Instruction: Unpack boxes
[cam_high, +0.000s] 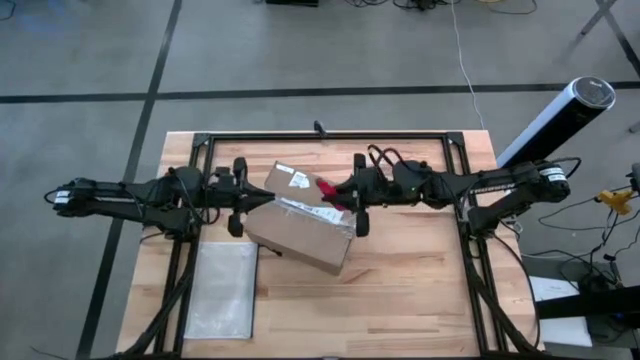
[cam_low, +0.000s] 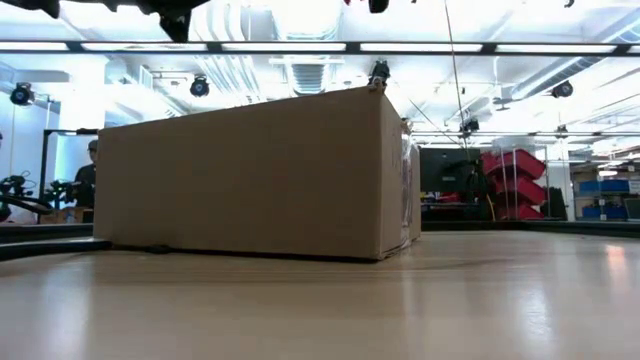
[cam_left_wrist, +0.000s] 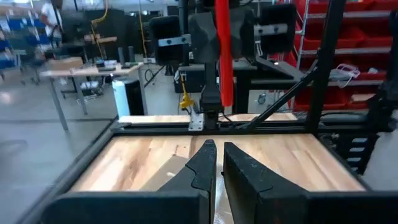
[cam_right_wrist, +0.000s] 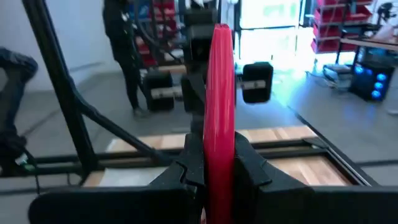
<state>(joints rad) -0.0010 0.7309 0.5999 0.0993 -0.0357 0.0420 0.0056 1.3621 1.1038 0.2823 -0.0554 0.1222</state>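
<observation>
One box (cam_high: 300, 218), brown cardboard with clear tape and a white label (cam_high: 298, 180) on top, lies near the middle of the desk (cam_high: 420, 290), turned at an angle to its edges. In the low view the box (cam_low: 255, 172) sits flat on the wood, its long plain side facing the camera.

Both arms reach in over it from opposite sides and face each other. The left end effector (cam_high: 243, 197) hangs above the box's left end; its fingers (cam_left_wrist: 205, 163) are pressed together and hold nothing. The right end effector (cam_high: 345, 192) hangs above the box's right end, beside the label, with its fingers (cam_right_wrist: 249, 165) closed on a red knife (cam_right_wrist: 219, 106), which stands upright between them. From above the knife (cam_high: 330, 190) shows as a small red shape over the box top; from the left wrist it appears as a red strip (cam_left_wrist: 222, 53) hanging in the other arm's grip.

A flat translucent pouch (cam_high: 222, 290) lies near the front left corner of the desk, apart from the box
</observation>
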